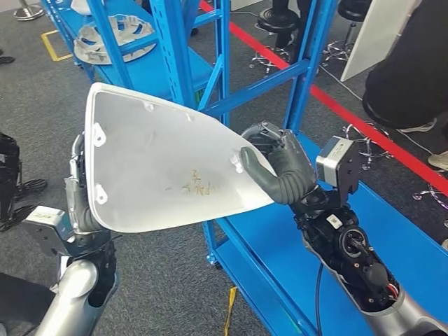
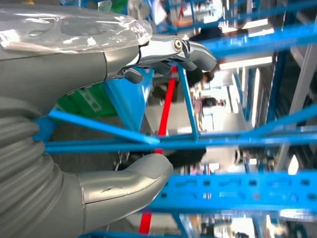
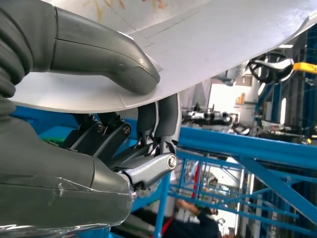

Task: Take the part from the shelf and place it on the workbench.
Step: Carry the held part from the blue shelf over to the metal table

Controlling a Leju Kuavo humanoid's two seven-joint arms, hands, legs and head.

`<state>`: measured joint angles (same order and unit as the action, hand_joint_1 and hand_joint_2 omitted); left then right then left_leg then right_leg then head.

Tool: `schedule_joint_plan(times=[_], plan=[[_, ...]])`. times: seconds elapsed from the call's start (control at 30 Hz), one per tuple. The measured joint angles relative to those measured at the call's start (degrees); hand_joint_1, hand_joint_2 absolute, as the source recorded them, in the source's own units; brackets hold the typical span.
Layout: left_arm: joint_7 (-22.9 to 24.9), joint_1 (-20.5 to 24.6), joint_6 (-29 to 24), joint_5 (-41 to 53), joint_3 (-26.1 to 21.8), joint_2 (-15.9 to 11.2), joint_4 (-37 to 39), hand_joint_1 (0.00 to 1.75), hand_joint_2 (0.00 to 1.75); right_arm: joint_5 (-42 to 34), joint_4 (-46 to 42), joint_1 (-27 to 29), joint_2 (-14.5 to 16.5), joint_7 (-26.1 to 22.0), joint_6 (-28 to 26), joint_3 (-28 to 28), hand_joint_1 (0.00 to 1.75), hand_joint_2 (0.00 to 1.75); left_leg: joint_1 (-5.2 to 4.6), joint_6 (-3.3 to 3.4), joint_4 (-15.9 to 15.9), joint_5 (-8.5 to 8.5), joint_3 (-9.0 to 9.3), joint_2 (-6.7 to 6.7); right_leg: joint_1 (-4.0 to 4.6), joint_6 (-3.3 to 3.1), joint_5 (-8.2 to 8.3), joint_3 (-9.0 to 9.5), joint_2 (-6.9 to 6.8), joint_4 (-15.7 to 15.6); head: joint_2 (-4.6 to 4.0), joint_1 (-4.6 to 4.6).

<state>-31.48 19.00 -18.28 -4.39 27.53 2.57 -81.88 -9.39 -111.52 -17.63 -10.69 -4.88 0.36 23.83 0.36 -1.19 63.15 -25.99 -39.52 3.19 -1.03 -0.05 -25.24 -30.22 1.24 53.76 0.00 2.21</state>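
Clearly mid-carry in the head view: white part [image 1: 158,168] lifted off the blue shelf [image 1: 274,273], pinched at its narrow end by the right hand [image 1: 277,168], left hand [image 1: 79,189] behind its wide edge, grip there impossible to judge. More pale parts [image 1: 113,38] lying on a further shelf level. Through the left wrist view, left hand's fingers [image 2: 176,49] and thumb apart, nothing between. Through the right wrist view, thumb above the part [image 3: 224,44], fingers [image 3: 160,124] beneath. Next, probably: turning toward the workbench without loosening the pinch.
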Motion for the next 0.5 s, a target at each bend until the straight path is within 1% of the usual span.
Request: schedule_joint_plan(times=[0.03, 0.07, 0.1, 0.13, 0.17, 0.2, 0.23, 0.27, 0.3, 0.33, 0.37, 0.4, 0.43, 0.47, 0.5], plan=[[-0.2, 0.3, 0.1, -0.2, 0.1, 0.1, 0.4, 0.0, 1.75, 0.1, -0.2, 0.2, -0.1, 0.0, -0.3, 0.0, 1.75, 1.75, 0.04, -0.43, 4.9, -2.01, -2.58, -1.9, -0.05, -0.34, 0.1, 0.21, -1.48, -0.3, 0.0, -0.58], [-0.4, 0.4, 0.4, -0.5, 0.2, 0.1, 0.9, 0.0, 1.75, 0.2, -0.3, 0.4, -0.2, 0.0, -0.6, -0.1, 1.75, 1.75, 0.3, -0.73, 8.5, -3.07, -4.58, -2.58, 0.05, -0.39, 0.02, 0.18, -2.6, -0.3, 0.0, -0.99], [-0.6, 0.5, 0.6, -0.8, 0.3, 0.2, 1.2, 0.0, 1.75, 0.3, -0.4, 0.6, -0.2, 0.1, -0.9, -0.2, 1.75, 1.75, 0.44, -0.85, 8.0, -2.21, -4.41, -2.75, 0.05, -0.34, -0.06, 0.2, -3.39, -0.3, 0.0, -1.28], [-0.8, 0.8, 0.8, -1.1, 0.4, 0.3, 1.6, 0.0, 1.75, 0.5, -0.5, 0.9, -0.3, 0.1, -1.2, -0.2, 1.75, 1.75, 0.55, -0.9, 4.9, -0.46, -2.92, -3.13, 0.04, -0.22, -0.17, 0.27, -4.09, -0.3, 0.0, -1.52], [-1.1, 1.1, 1.0, -1.4, 0.5, 0.4, 2.0, 0.0, 1.75, 0.7, -0.7, 1.1, -0.3, 0.1, -1.6, -0.4, 1.75, 1.75, 0.59, -0.88, 0.3, 1.57, -0.47, -4.2, 0.08, -0.02, -0.32, 0.4, -4.73, -0.3, 0.0, -1.72], [-1.4, 1.7, 1.3, -1.7, 0.7, 0.7, 2.4, 0.0, 1.75, 1.0, -1.0, 1.4, -0.4, 0.1, -1.9, -0.6, 1.75, 1.75, 0.49, -0.72, -4.0, 3.12, 1.82, -5.44, 0.26, 0.27, -0.54, 0.48, -5.32, -0.2, 0.0, -1.92], [-1.8, 2.3, 1.6, -2.0, 0.9, 1.0, 2.9, 0.0, 1.75, 1.3, -1.3, 1.7, -0.5, 0.1, -2.2, -0.8, 1.75, 1.75, 0.35, -0.42, -7.1, 4.09, 3.48, -6.35, 0.4, 0.59, -0.75, 0.6, -5.87, -0.2, 0.0, -1.88], [-2.3, 2.9, 1.8, -2.3, 1.1, 1.3, 3.4, 0.0, 1.75, 1.6, -1.6, 1.9, -0.6, 0.1, -2.5, -1.1, 1.75, 1.75, 0.2, -0.05, -8.8, 4.4, 4.34, -6.89, 0.57, 0.94, -0.98, 0.77, -6.39, -0.2, 0.0, -1.71], [-2.6, 3.3, 2.1, -2.5, 1.3, 1.6, 4.0, 0.0, 1.75, 1.9, -1.9, 2.3, -0.7, 0.1, -2.7, -1.3, 1.75, 1.75, -0.01, 0.36, -9.0, 4.27, 4.41, -6.56, 0.62, 1.26, -1.17, 0.93, -6.9, -0.2, 0.0, -1.49], [-2.9, 3.5, 2.3, -2.6, 1.5, 1.9, 4.5, 0.0, 1.75, 2.2, -2.1, 2.6, -0.7, 0.1, -2.8, -1.5, 1.75, 1.75, -0.1, 0.79, -9.1, 4.23, 4.45, -5.85, 0.51, 1.58, -1.33, 1.24, -7.41, -0.3, 0.0, -1.21], [-3.1, 3.8, 2.4, -2.8, 1.6, 2.1, 4.9, 0.0, 1.75, 2.4, -2.3, 2.8, -0.8, 0.1, -2.9, -1.7, 1.75, 1.75, -0.08, 1.15, -9.2, 4.21, 4.64, -5.3, 0.31, 1.94, -1.67, 1.35, -7.29, -0.1, 0.0, -1.09], [-3.3, 4.1, 2.5, -2.9, 1.6, 2.3, 5.3, 0.0, 1.75, 2.5, -2.5, 3.1, -0.8, 0.1, -3.0, -1.8, 1.75, 1.75, -0.02, 1.51, -9.3, 4.2, 4.88, -4.71, 0.09, 2.2, -2.39, 1.12, -6.4, 0.7, 0.0, -1.05], [-3.4, 4.5, 2.6, -2.9, 1.8, 2.6, 5.8, 0.0, 1.75, 2.5, -2.8, 3.2, -0.9, 0.1, -3.0, -2.0, 1.75, 1.75, 0.09, 1.85, -9.5, 4.22, 5.13, -4.14, -0.05, 2.4, -3.66, 0.25, -5.1, 2.7, 0.0, -0.87], [-3.5, 5.0, 2.7, -3.0, 2.0, 2.8, 6.3, 0.0, 1.75, 2.6, -2.9, 3.4, -1.1, 0.1, -3.0, -2.3, 1.75, 1.75, 0.18, 2.09, -9.6, 4.2, 5.32, -3.56, -0.13, 2.49, -5.35, -1.41, -3.52, 6.1, 0.0, -0.56], [-3.6, 5.3, 2.7, -3.1, 2.2, 3.1, 6.9, 0.0, 1.75, 2.6, -3.0, 3.7, -1.2, 0.1, -3.1, -2.5, 1.75, 1.75, 0.12, 2.27, -9.6, 4.14, 5.37, -2.88, -0.06, 2.49, -7.17, -3.54, -2.38, 10.3, 0.0, -0.18]])
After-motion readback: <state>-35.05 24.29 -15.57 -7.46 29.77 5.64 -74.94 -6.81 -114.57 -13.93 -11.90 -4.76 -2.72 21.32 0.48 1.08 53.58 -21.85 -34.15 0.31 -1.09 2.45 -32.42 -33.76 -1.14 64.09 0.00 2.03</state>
